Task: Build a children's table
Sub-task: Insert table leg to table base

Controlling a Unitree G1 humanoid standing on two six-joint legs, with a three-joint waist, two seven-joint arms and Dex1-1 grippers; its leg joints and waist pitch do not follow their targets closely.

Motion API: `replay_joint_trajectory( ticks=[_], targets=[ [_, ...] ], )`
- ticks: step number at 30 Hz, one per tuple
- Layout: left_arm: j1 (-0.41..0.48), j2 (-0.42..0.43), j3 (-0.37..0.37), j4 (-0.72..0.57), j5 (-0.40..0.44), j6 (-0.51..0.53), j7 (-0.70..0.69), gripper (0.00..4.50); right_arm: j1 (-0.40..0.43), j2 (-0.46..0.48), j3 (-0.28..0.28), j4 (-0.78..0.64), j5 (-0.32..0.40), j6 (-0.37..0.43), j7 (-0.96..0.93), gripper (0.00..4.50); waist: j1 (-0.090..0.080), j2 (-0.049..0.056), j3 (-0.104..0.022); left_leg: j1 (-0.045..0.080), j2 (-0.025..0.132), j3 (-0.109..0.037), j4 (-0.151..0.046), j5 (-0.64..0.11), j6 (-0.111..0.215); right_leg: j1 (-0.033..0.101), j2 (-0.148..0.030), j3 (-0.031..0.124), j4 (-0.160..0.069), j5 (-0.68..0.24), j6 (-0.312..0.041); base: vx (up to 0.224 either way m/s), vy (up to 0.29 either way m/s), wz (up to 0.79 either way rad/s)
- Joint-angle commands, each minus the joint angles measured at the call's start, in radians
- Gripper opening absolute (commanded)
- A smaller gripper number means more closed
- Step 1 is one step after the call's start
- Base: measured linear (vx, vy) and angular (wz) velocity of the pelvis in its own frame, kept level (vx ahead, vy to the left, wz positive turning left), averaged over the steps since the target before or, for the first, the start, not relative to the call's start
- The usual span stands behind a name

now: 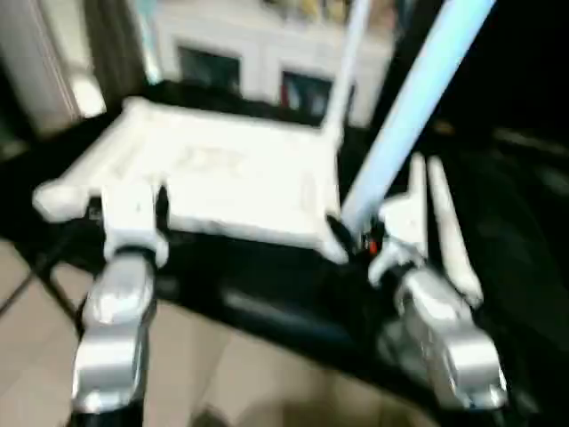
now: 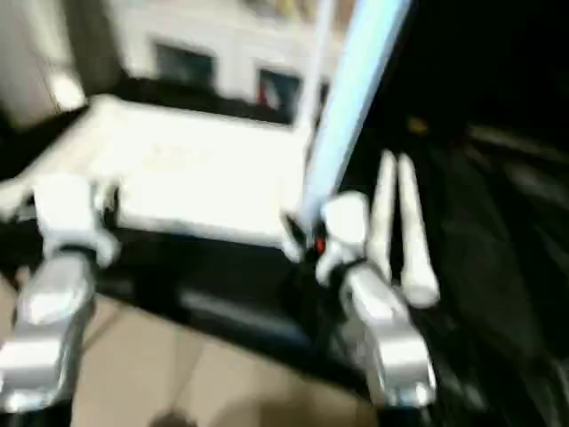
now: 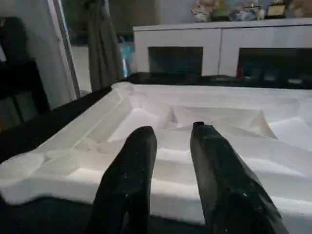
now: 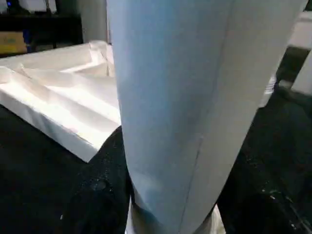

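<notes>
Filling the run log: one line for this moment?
tabletop: underside up, one leg in far corner | right gripper: holding second leg | left gripper: open, over near edge | two legs: lying right

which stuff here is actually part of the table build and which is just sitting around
Part of the job:
- tabletop, upside down, ribbed underside up
- leg held in the right hand
- leg standing at the far corner
- two loose legs lying beside the tabletop
- left hand, empty, over the near edge

Just around:
- white cabinet behind
- black work surface
</notes>
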Motion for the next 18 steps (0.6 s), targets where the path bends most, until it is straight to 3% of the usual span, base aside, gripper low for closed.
replay_joint_trajectory(
  ticks=[1, 2, 3, 4, 5, 6, 7, 8, 9, 10, 11, 12, 13, 14, 15, 16, 17, 18],
  targets=[
    [-0.015, 0.003, 0.003, 0.009, -0.003, 0.005, 0.001, 1.44, -0.010, 0.002, 0.000, -0.006, 0.008, -0.007, -0.003, 1.86, -0.057, 0.019, -0.095, 0.137, 0.096, -0.115, -0.129, 0.102, 0.212, -0.088, -0.030, -0.001, -0.022, 0.051, -0.008, 0.207, 0.036, 0.10],
    [-0.019, 0.003, 0.000, 0.013, -0.006, 0.005, -0.004, 1.44, -0.010, 0.001, -0.003, -0.005, 0.010, -0.006, -0.003, 1.86, -0.085, 0.019, -0.107, 0.215, 0.152, -0.185, -0.129, 0.153, 0.331, -0.178, -0.044, -0.007, 0.044, 0.002, 0.039, 0.207, 0.036, 0.10],
    [-0.019, 0.003, 0.000, 0.013, -0.006, 0.005, -0.004, 1.44, -0.010, 0.001, -0.003, -0.005, 0.010, -0.006, -0.003, 1.86, -0.106, 0.007, -0.110, 0.200, 0.165, -0.212, -0.122, 0.332, 0.502, -0.223, -0.068, 0.000, 0.097, -0.020, 0.107, 0.212, -0.042, -0.18],
    [-0.020, 0.002, -0.003, 0.016, -0.009, 0.006, -0.010, 1.44, -0.009, 0.001, -0.006, -0.005, 0.013, -0.006, -0.005, 1.86, -0.112, 0.003, -0.111, 0.190, 0.154, -0.204, -0.115, 0.408, 0.538, -0.254, -0.077, 0.010, 0.107, 0.027, 0.123, 0.151, -0.064, -0.33],
    [-0.021, 0.001, -0.004, 0.018, -0.011, 0.005, -0.013, 1.44, -0.009, 0.001, -0.008, -0.005, 0.013, -0.007, -0.008, 1.86, -0.128, -0.007, -0.104, 0.138, 0.108, -0.162, -0.127, 0.466, 0.545, -0.277, -0.080, 0.020, 0.114, 0.136, 0.122, 0.151, -0.064, -0.33],
    [-0.021, 0.001, -0.005, 0.019, -0.011, 0.003, -0.016, 1.44, -0.009, 0.002, -0.011, -0.004, 0.014, -0.008, -0.012, 1.86, -0.143, -0.031, -0.097, 0.109, 0.038, -0.105, -0.120, 0.408, 0.489, -0.279, -0.079, 0.033, 0.039, 0.288, 0.054, 0.131, -0.053, -0.20],
    [-0.021, 0.001, -0.005, 0.020, -0.011, 0.002, -0.016, 1.44, -0.009, 0.002, -0.013, -0.004, 0.015, -0.009, -0.015, 1.86, -0.154, -0.086, -0.083, 0.037, -0.082, -0.020, -0.089, 0.172, 0.365, -0.169, -0.088, 0.084, -0.080, 0.354, 0.018, 0.129, -0.047, 0.02],
    [-0.019, 0.001, -0.006, 0.023, -0.017, -0.001, -0.022, 1.44, -0.010, 0.005, -0.022, -0.004, 0.017, -0.008, -0.024, 1.86, -0.133, -0.110, -0.080, -0.004, -0.128, 0.007, -0.053, 0.024, 0.305, -0.108, -0.122, 0.143, -0.137, 0.148, 0.002, 0.129, -0.047, 0.02],
    [-0.015, 0.001, -0.006, 0.026, -0.030, -0.006, -0.032, 1.44, -0.010, 0.008, -0.033, -0.007, 0.019, -0.006, -0.036, 1.86, -0.118, -0.103, -0.086, -0.059, -0.109, -0.048, 0.064, -0.057, 0.191, -0.031, -0.238, 0.227, -0.167, -0.022, -0.153, 0.155, -0.028, 0.05],
    [-0.012, 0.008, -0.012, 0.024, -0.033, 0.005, -0.044, 1.44, -0.010, 0.011, -0.041, -0.010, 0.021, -0.003, -0.044, 1.86, -0.116, -0.107, -0.080, -0.065, -0.089, -0.058, 0.068, -0.020, 0.129, -0.034, -0.232, 0.213, -0.157, 0.026, -0.199, 0.160, -0.027, -0.08],
    [-0.007, 0.014, -0.019, 0.024, -0.043, 0.019, -0.062, 1.44, -0.009, 0.016, -0.053, -0.018, 0.030, 0.004, -0.052, 1.86, -0.129, -0.086, -0.070, -0.074, -0.057, -0.074, 0.036, 0.146, 0.007, -0.046, -0.224, 0.158, -0.132, 0.385, -0.294, 0.160, -0.027, -0.08],
    [-0.002, 0.019, -0.022, 0.025, -0.059, 0.018, -0.084, 1.44, -0.008, 0.019, -0.059, -0.024, 0.035, 0.007, -0.053, 1.86, -0.132, -0.079, -0.069, -0.072, -0.037, -0.076, -0.003, 0.216, -0.002, -0.064, -0.213, 0.136, -0.126, 0.498, -0.304, 0.114, -0.018, -0.08],
    [0.006, 0.034, -0.031, 0.029, -0.085, 0.020, -0.134, 1.44, -0.005, 0.018, -0.065, -0.040, 0.042, 0.011, -0.054, 1.86, -0.140, -0.033, -0.075, -0.063, -0.009, -0.073, -0.109, 0.368, 0.007, -0.088, -0.140, 0.069, -0.087, 0.602, -0.251, 0.098, 0.018, -0.09],
    [0.010, 0.044, -0.036, 0.033, -0.101, 0.018, -0.164, 1.44, -0.004, 0.017, -0.066, -0.049, 0.045, 0.012, -0.053, 1.86, -0.147, -0.005, -0.076, -0.064, 0.008, -0.087, -0.115, 0.429, 0.006, -0.103, -0.083, 0.050, -0.057, 0.593, -0.207, 0.098, 0.018, -0.09],
    [0.013, 0.051, -0.040, 0.038, -0.119, 0.017, -0.196, 1.44, -0.003, 0.015, -0.065, -0.055, 0.048, 0.009, -0.051, 1.86, -0.165, -0.003, -0.087, -0.037, 0.029, -0.095, -0.090, 0.534, 0.018, -0.121, -0.082, 0.045, -0.053, 0.579, -0.159, 0.086, 0.019, -0.09],
    [0.014, 0.054, -0.041, 0.039, -0.121, 0.015, -0.203, 1.44, -0.003, 0.014, -0.064, -0.056, 0.048, 0.008, -0.050, 1.86, -0.159, -0.006, -0.093, -0.023, 0.026, -0.087, -0.078, 0.533, 0.021, -0.130, -0.089, 0.052, -0.065, 0.564, -0.154, 0.057, 0.017, 0.03],
    [0.014, 0.074, -0.055, 0.051, -0.139, 0.003, -0.257, 1.44, -0.005, 0.009, -0.063, -0.061, 0.050, 0.002, -0.045, 1.86, -0.157, -0.008, -0.093, -0.025, 0.023, -0.080, -0.083, 0.501, 0.016, -0.124, -0.101, 0.061, -0.072, 0.550, -0.158, 0.057, 0.017, 0.03],
    [0.005, 0.099, -0.067, 0.074, -0.152, -0.019, -0.310, 1.44, -0.010, 0.002, -0.064, -0.064, 0.054, 0.006, -0.038, 1.86, -0.150, -0.014, -0.081, -0.034, 0.020, -0.065, -0.095, 0.375, 0.000, -0.122, -0.108, 0.067, -0.086, 0.497, -0.162, 0.000, 0.000, 0.00]
  ],
)
